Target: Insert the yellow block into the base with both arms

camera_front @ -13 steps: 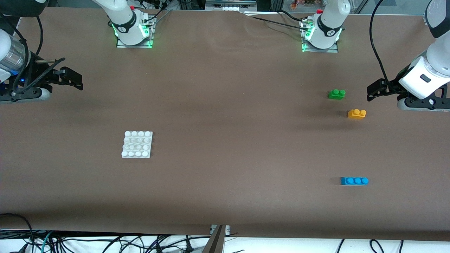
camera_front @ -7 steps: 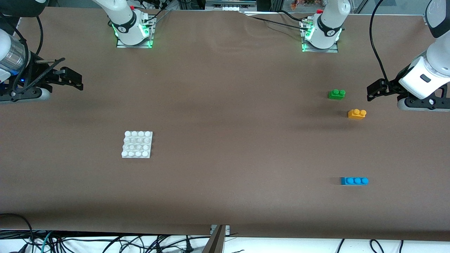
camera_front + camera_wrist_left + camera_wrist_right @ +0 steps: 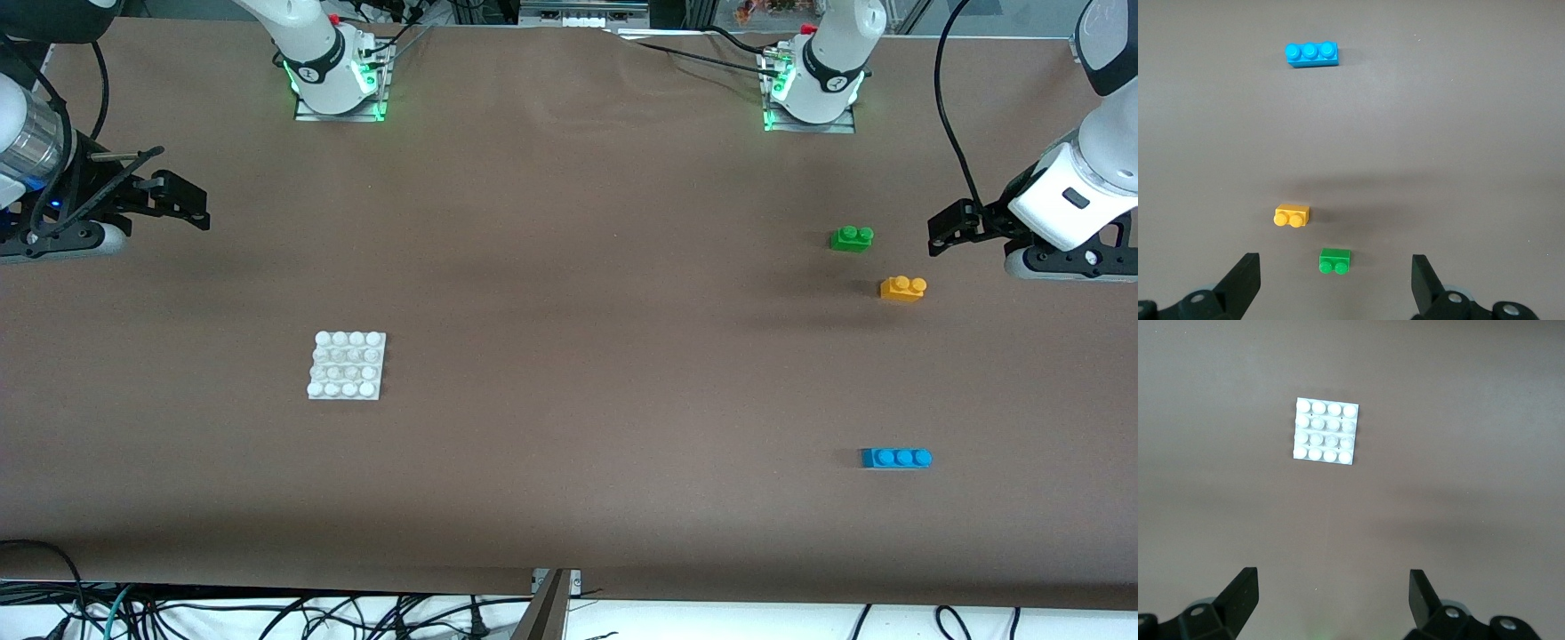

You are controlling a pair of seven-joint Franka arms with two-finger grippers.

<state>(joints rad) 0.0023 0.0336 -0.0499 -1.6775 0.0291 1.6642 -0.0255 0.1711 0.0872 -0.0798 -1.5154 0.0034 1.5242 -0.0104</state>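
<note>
Left hand (image 3: pixel 944 233) hangs wide open and empty over the tabletop (image 3: pixel 569 311) near the green two-stud brick (image 3: pixel 852 238) in the front view, the yellow block (image 3: pixel 903 289) just nearer the camera than that brick, while the right hand (image 3: pixel 182 203), also spread and empty, waits well apart from the base (image 3: pixel 348 364). From the left wrist view the green two-stud brick (image 3: pixel 1335 261) sits between the open fingers (image 3: pixel 1243 283) and the yellow block (image 3: pixel 1292 216) just beside it, so a straight descent could seize the wrong brick; the blue three-stud brick (image 3: pixel 1311 53) is well apart. From the right wrist view the base (image 3: pixel 1326 431) lies loose and unheld, and I judge it could slide if pressed before the right hand (image 3: pixel 1331 600) pins it.
</note>
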